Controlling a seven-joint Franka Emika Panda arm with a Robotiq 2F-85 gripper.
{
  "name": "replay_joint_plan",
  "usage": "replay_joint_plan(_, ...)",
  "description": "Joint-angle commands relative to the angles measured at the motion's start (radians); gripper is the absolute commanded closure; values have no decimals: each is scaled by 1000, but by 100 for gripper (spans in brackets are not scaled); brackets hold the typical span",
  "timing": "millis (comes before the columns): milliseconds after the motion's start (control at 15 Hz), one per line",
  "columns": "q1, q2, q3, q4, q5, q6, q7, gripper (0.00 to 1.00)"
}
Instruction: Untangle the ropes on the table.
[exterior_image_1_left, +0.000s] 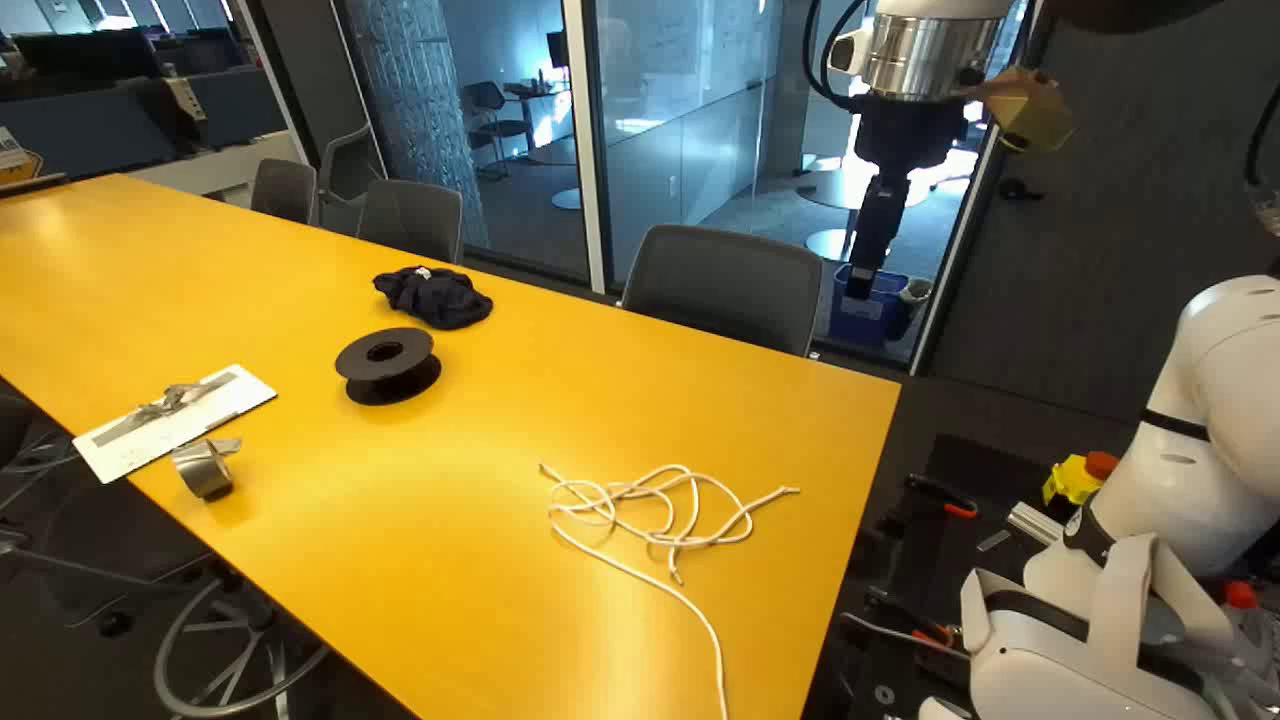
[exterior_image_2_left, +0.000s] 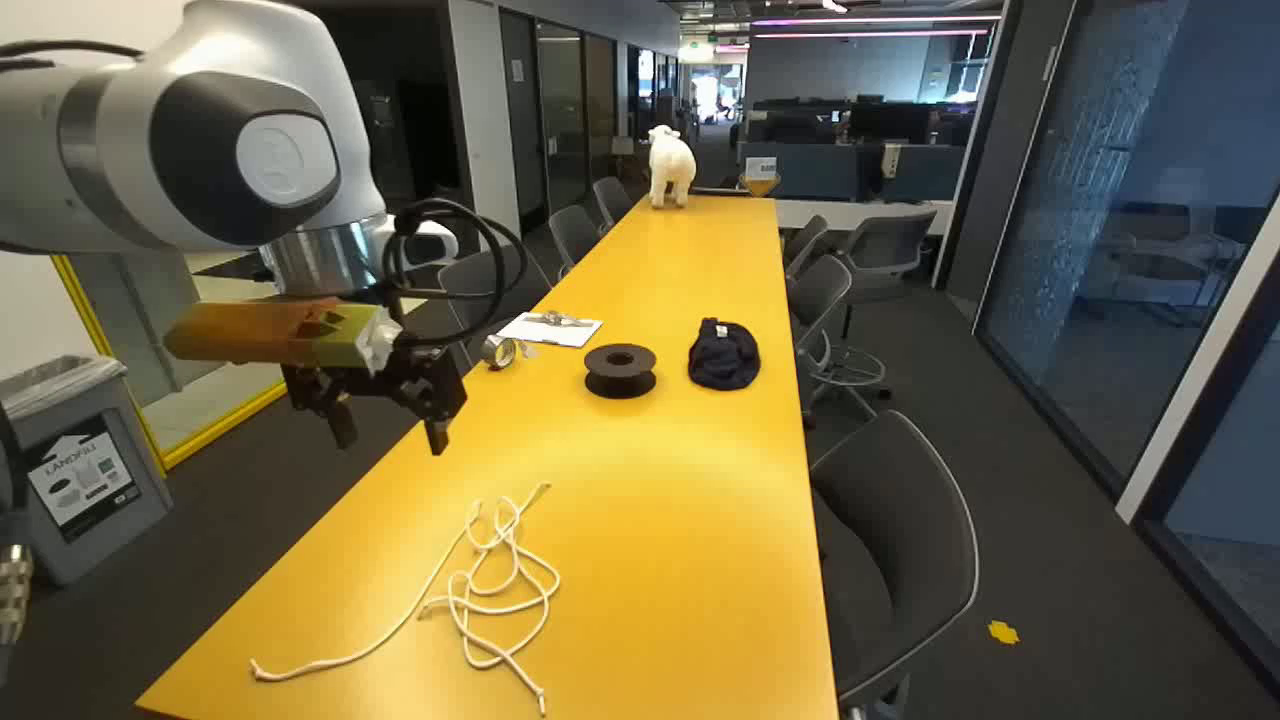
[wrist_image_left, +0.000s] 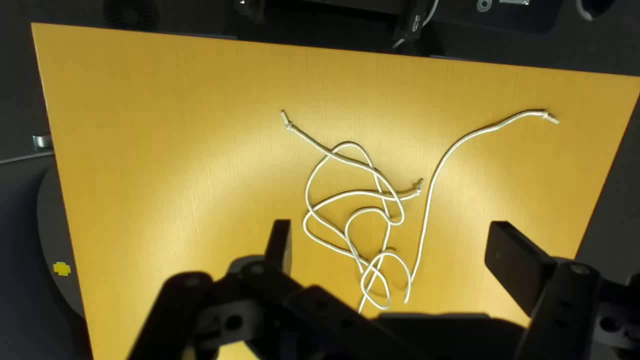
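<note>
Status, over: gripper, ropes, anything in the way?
Gripper open, nothing held, touching nothing. Ropes tangled on the table, loops crossing. Black spool stands apart from them; no obstruction seen.

Bright glare pools on the table (exterior_image_2_left: 680, 460); the wrist view blurs the tool (wrist_image_left: 392, 252).

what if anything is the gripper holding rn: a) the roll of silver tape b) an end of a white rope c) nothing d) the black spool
c: the gripper has its fingers wide apart with nothing clamped, and the white ropes lie on the table below.
</note>
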Motion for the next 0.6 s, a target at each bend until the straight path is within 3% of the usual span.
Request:
replay_joint_plan(0, 3, 0, -2, 7, -2, -2, 2, 0)
replay_joint_plan(333, 3, -5, -2, 16, -2, -2, 2, 0)
replay_joint_plan(533, 6, 63, -8, 10, 25, 54, 4, 0)
